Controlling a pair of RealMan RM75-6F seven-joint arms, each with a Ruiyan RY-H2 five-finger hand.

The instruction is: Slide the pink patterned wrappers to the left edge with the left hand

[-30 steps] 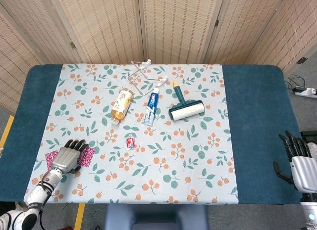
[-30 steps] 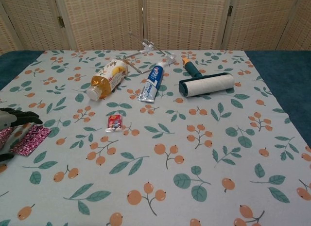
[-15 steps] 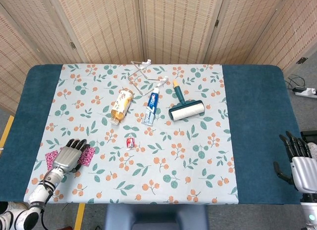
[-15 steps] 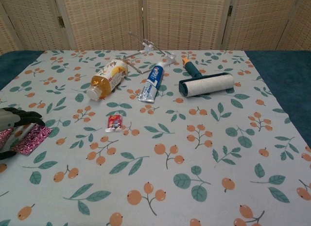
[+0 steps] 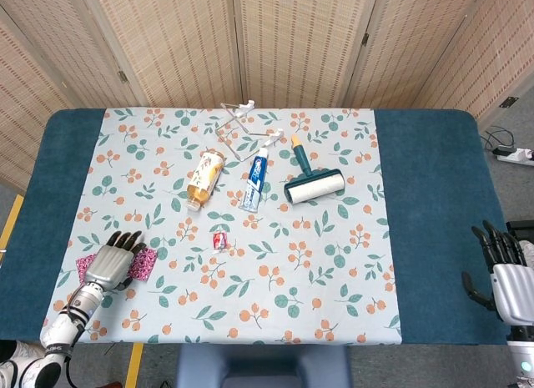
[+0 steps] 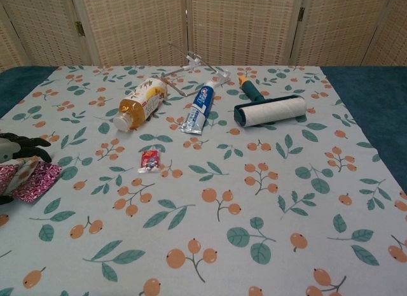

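Observation:
The pink patterned wrappers [image 5: 145, 264] lie on the floral cloth near the table's front left, showing on both sides of my left hand [image 5: 110, 260]. That hand lies flat on them with its fingers spread, pressing down rather than gripping. In the chest view the wrappers [image 6: 35, 180] sit at the far left edge, with the left hand [image 6: 17, 149] partly cut off by the frame. My right hand [image 5: 504, 272] hangs open beyond the table's right edge, holding nothing.
A drink bottle [image 5: 204, 178], a toothpaste tube [image 5: 255, 181], a lint roller [image 5: 312, 182] and a clear plastic hanger [image 5: 240, 125] lie at the middle back. A small red packet [image 5: 219, 239] sits right of the wrappers. A bare blue strip [image 5: 50, 196] borders the cloth's left.
My left hand has drawn slightly to the left, and the pink wrappers have slid with it. The right hand has stayed put.

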